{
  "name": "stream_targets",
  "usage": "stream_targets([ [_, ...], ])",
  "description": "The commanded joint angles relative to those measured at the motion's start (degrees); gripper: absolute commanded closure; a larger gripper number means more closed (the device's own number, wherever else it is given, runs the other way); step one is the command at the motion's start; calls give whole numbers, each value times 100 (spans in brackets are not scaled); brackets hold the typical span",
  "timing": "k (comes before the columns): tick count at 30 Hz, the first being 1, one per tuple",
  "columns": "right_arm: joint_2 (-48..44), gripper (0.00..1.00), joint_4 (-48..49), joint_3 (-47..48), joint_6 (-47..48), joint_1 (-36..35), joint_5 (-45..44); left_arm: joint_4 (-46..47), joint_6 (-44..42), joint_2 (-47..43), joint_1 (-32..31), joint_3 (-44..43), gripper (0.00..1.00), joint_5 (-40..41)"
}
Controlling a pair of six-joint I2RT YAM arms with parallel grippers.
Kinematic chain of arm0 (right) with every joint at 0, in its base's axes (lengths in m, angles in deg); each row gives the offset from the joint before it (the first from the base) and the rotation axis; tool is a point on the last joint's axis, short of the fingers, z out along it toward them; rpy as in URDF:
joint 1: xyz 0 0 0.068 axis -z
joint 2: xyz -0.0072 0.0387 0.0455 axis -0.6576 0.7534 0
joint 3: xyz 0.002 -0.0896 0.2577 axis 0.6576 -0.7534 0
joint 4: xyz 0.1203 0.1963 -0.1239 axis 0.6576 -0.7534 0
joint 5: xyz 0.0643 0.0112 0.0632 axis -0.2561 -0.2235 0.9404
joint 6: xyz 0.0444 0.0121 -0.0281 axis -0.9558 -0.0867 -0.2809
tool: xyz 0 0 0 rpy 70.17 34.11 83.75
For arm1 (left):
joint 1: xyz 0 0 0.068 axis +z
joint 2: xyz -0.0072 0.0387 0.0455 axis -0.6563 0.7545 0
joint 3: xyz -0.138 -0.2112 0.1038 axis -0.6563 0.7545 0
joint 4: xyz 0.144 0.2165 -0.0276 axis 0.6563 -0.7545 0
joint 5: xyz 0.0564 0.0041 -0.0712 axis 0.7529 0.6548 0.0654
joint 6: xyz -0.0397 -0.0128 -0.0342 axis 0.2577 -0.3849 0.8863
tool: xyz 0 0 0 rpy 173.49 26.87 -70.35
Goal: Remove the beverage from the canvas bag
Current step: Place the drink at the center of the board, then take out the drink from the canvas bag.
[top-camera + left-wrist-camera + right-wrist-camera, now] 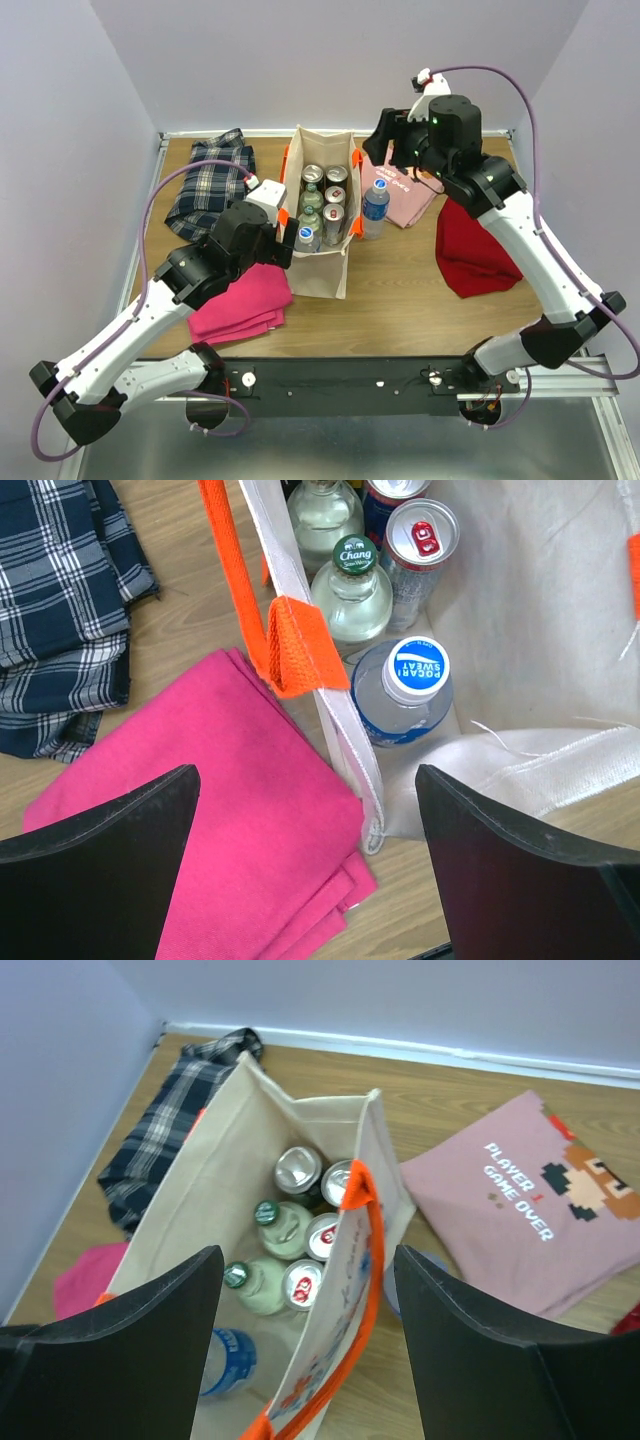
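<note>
Progress: canvas bag (pixel 320 272) upright mid-table, holding cans (pixel 338 177), glass bottles (pixel 352 580) and a Pocari Sweat bottle (pixel 405 695); one blue-capped bottle (pixel 375 208) stands just outside; left gripper (pixel 307 780) and right gripper (pixel 307 1260) hover wide open, empty, so lifting out likely remains.

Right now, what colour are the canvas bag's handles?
Bright orange; the handles show best in the left wrist view.

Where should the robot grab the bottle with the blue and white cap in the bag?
By its cap and neck, coming straight down from above. The Pocari Sweat bottle stands upright in a corner of the canvas bag, hemmed in by the bag walls and the Chang bottle, so only its top is free. The open left gripper hovers nearest.
</note>
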Motion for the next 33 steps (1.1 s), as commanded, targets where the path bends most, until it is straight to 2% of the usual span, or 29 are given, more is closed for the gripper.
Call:
stream_targets([
  [1,326,23,-621,391,-63,-58,1114,-50,13,-306,-18,130,1,-302],
  [6,633,23,-892,734,-28,-155,1440,-58,13,-350,-18,227,1,-452],
  [10,853,23,-1235,998,78,-540,984,-23,4,-332,-18,244,1,-540],
  [16,1012,23,-1411,1244,166,-849,817,3,4,-323,-18,253,1,-593],
  [21,1134,23,-1710,1420,148,-981,106,-6,-22,-271,-18,192,1,-540],
  [25,1249,22,-2114,1657,-212,-1016,-1587,-32,4,-236,-18,121,1,-400],
  [26,1188,20,-2080,1614,-221,-1016,-1766,-23,4,-236,-18,104,1,-382],
  [27,1127,10,-2001,1552,-282,-1016,-1916,-23,-13,-236,-9,78,1,-373],
  [29,751,2,-1511,1151,-335,-1016,-2084,-15,-13,-227,-18,51,1,-338],
  [33,-118,0,-245,272,-493,-1016,-1505,21,4,-148,-18,-28,1,-364],
])
